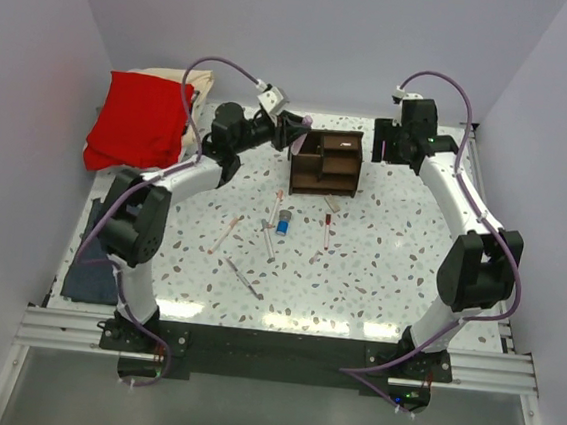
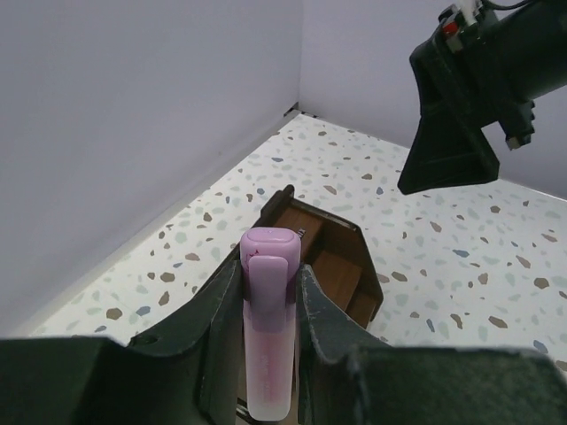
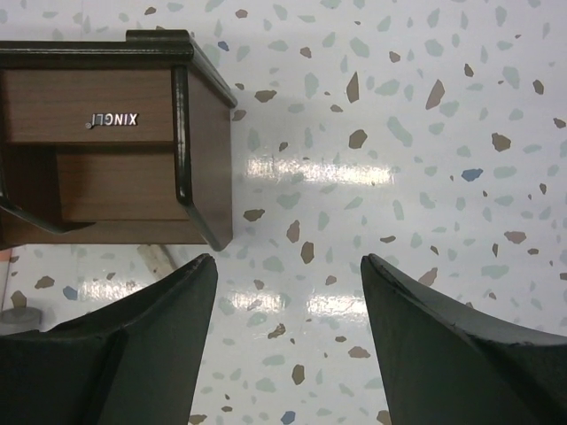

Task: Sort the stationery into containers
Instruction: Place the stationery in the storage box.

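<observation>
Judged light, stiff and slick, the lilac highlighter (image 2: pixel 266 363) is pinched near its cap by the left hand (image 2: pixel 268 276) (right hand (image 3: pixel 288 266) spread, empty) at the organizer (image 2: pixel 341 266)'s ten o'clock.

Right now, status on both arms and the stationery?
Left fingers clamped on pink highlighter, at organizer. Right fingers open, empty, beside organizer. Other pens loose on table.
</observation>
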{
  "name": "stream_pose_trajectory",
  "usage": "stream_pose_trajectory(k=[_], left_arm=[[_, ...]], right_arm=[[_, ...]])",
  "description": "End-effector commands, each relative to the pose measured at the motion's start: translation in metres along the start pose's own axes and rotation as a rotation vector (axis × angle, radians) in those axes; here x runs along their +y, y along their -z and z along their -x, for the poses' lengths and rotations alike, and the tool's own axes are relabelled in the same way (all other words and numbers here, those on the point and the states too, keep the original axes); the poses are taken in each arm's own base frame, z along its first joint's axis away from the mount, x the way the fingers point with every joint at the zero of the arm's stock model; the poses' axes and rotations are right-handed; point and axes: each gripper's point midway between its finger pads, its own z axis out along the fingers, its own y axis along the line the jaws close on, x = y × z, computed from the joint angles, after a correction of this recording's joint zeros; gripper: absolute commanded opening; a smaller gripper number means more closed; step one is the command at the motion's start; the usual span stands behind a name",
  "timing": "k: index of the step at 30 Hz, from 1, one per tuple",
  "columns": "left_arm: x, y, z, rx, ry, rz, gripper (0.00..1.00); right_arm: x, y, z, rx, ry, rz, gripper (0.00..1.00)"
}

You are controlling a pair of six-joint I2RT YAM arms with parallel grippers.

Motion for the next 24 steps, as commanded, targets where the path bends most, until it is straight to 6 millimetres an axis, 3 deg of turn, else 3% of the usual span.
stream_pose_trajectory(k=[1, 2, 4, 10, 18, 21, 24], left_arm=[[0.005, -0.021, 0.067, -0.212, -0.092, -0.021, 0.0], [0.008, -0.026, 0.056, -0.199, -0.075, -0.019, 0.0], [0.011, -0.032, 0.06, -0.213, -0.073, -0.021, 0.0], [0.018, -0.046, 0.033, -0.181, -0.018, -0.022, 0.0], [0.023, -0.047, 0.002, -0.136, 0.004, 0.002, 0.01], [0.026, -0.047, -0.002, -0.128, 0.004, 0.011, 0.08], [0.028, -0.046, -0.001, -0.125, 0.004, 0.021, 0.24]], right_arm=[[-0.005, 0.019, 0.018, -0.079, -0.002, -0.013, 0.7], [-0.006, 0.019, 0.018, -0.077, 0.0, -0.013, 0.7], [-0.005, 0.02, 0.017, -0.077, 0.001, -0.013, 0.7], [-0.01, 0.014, 0.005, -0.048, 0.006, -0.03, 0.7], [-0.009, 0.007, 0.011, -0.046, 0.012, -0.033, 0.7], [-0.01, 0.003, 0.012, -0.043, 0.007, -0.033, 0.7], [-0.007, -0.001, 0.011, -0.04, 0.001, -0.026, 0.7]])
